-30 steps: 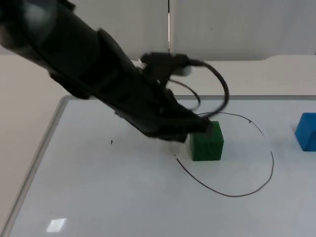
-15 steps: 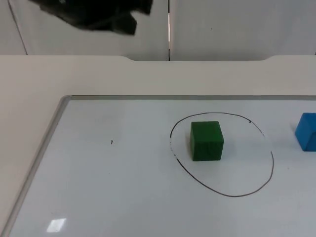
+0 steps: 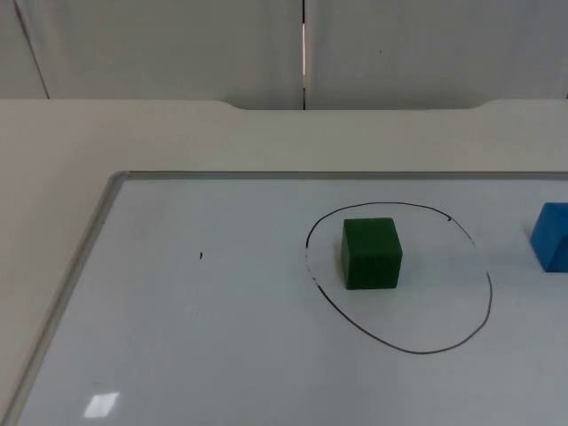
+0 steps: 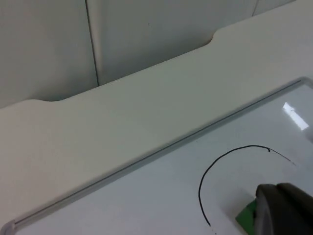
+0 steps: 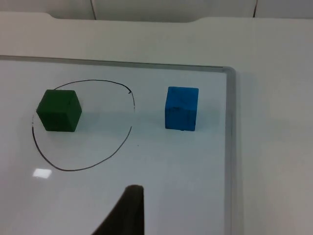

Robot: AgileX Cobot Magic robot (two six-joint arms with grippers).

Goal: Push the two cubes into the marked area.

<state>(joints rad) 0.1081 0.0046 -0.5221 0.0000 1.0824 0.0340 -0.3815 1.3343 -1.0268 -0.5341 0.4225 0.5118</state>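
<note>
Inside drawn circle (image 3: 401,280) green cube (image 3: 372,253), blue cube (image 3: 552,236) outside, left gripper closed, right gripper state unclear

A white bench (image 3: 177,133) ends at a grey partition wall (image 3: 160,44). A light glare (image 3: 100,405) lies on the whiteboard (image 3: 177,337).

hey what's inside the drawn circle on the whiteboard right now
Only the green cube sits inside the drawn circle, near its left side. The blue cube stands outside, to the right. Nothing covers the circle.
</note>
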